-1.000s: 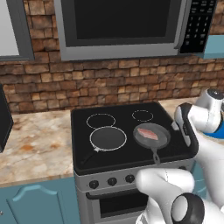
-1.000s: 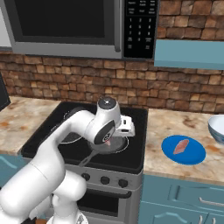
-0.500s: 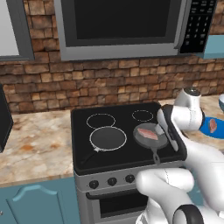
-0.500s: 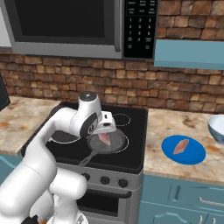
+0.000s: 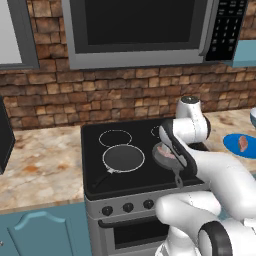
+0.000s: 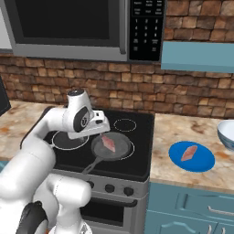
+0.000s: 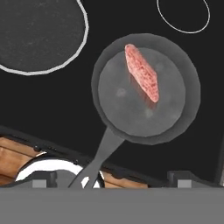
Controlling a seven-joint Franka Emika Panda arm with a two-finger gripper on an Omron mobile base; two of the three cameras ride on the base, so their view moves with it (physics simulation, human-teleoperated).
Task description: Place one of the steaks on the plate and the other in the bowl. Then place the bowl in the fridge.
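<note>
Arm swings left, still above stove; gripper [image 6: 101, 129] jaws wide apart, empty. Pan [image 7: 146, 92] steak [image 7: 141, 72] below you. Other steak [image 6: 188, 153] on plate [image 6: 201, 162]. Bowl [image 6: 226, 133] far right. Risk: thin slab slips on off-centre pinch.

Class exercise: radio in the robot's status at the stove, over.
Gripper open above the pan. One steak in the pan, the other steak on the plate. Nothing blocking.
</note>
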